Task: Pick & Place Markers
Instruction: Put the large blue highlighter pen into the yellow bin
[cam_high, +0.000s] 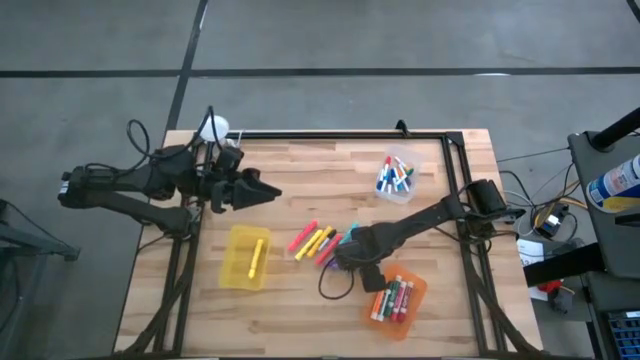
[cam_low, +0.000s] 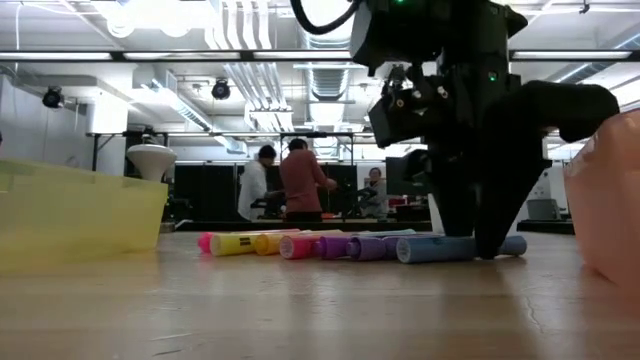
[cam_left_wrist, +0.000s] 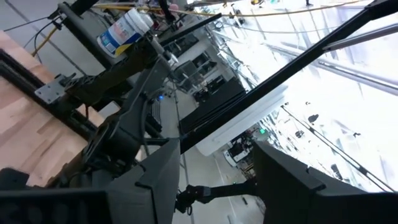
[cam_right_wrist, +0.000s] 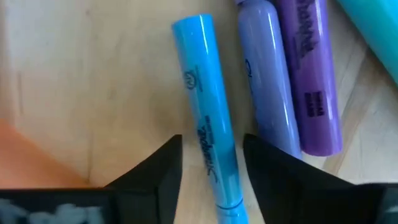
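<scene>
Left tool (cam_high: 268, 190): raised over the tabletop's (cam_high: 300, 310) left rear, fingers spread, nothing held.
Yellow bin (cam_high: 244, 258): left of centre, 1 yellow marker (cam_high: 256, 256) inside.
Loose markers (cam_high: 316, 243): pink, yellow, orange, purple, lying in a row at centre.
Right tool (cam_high: 345, 260): lowered at the row's right end, fingers (cam_right_wrist: 163, 169) parted either side of a blue marker (cam_right_wrist: 209, 137) lying flat on the wood; grip not closed. 2 purple markers (cam_right_wrist: 292, 81) just beside it.
Orange bin (cam_high: 398, 298): front right, several markers inside.
Clear bin (cam_high: 398, 176): rear right, several markers.
</scene>
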